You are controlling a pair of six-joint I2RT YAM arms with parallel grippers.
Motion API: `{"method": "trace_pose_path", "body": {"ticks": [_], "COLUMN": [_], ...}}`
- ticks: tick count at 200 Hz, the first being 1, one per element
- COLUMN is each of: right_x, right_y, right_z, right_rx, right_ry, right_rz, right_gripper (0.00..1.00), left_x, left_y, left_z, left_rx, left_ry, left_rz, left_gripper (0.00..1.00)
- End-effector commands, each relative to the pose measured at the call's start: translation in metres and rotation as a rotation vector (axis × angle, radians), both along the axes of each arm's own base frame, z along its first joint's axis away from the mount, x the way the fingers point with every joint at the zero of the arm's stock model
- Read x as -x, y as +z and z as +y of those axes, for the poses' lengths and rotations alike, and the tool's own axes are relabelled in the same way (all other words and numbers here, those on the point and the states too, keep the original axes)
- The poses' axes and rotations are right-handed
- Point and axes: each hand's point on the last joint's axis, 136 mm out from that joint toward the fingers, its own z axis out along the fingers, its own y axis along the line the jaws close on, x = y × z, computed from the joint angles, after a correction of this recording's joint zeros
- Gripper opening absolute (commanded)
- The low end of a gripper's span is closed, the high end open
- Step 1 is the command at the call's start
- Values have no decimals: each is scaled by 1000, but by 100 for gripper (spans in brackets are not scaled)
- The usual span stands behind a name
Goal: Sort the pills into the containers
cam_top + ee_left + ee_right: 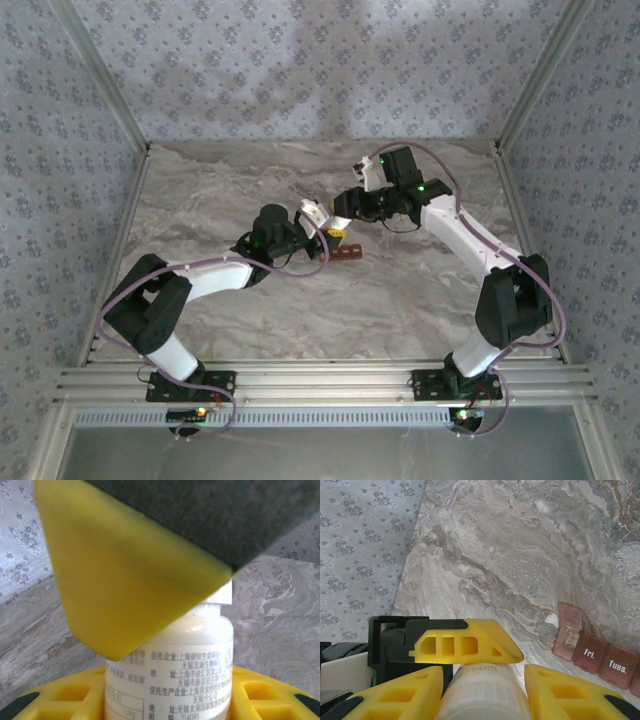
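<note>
Both arms meet at mid-bench, and they are working one object: the white bottle (175, 650), printed label facing the left wrist camera. The left end effector (169, 680) has the bottle body between its yellow fingers, flush against both sides, so I call that a hold on the body. The right end effector (485, 680) is clamped narrow on the same bottle from the other side, with one of its fingers lying across the white cap (220, 596). That cap looks to be on, so my read is that we are at the opening step and no sorting has begun. The containers (597, 657), a dark red-brown strip of small square compartments, lie flat on the bench just beside the two end effectors, apart from both. The lids marked "Fri." and "Tues." are down, and the end one looks flipped open, though I can't tell whether anything is inside. No pill shows anywhere. That leaves the cap to come off, the pills to come out, and every compartment to be filled. The bench (420, 300) is a grey-beige marble-patterned top. Blue-grey floral walls (300, 60) close in three sides, and a ribbed aluminium rail (320, 385) along the near edge carries the arm bases.
</note>
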Motion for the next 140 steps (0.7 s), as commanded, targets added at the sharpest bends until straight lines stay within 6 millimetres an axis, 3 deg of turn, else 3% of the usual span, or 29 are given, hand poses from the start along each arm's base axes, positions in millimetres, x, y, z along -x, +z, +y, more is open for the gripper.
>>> {"method": "trace_pose_path", "body": {"ticks": [1, 28, 44, 71, 107, 140], "right_x": [8, 9, 3, -8, -20, -30], "right_y": [5, 11, 21, 31, 30, 34], "right_z": [4, -5, -18, -43, -68, -73], "right_rx": [-24, -13, -15, -19, 6, -74], "right_ry": [24, -12, -70, -181, -387, -513], "right_rz": [17, 1, -36, -64, -40, -18], "right_gripper": [40, 69, 79, 81, 81, 81], "left_x": [-2, -5, -11, -21, -17, -11], "left_y": [23, 26, 29, 30, 29, 23], "left_z": [0, 5, 11, 19, 18, 11], "left_rx": [32, 35, 44, 36, 6, -22], "left_ry": [-2, 26, 55, 94, 65, 17], "left_rz": [-15, 5, 52, 151, 134, 142], "left_gripper": [30, 15, 2, 0, 0, 0]}}
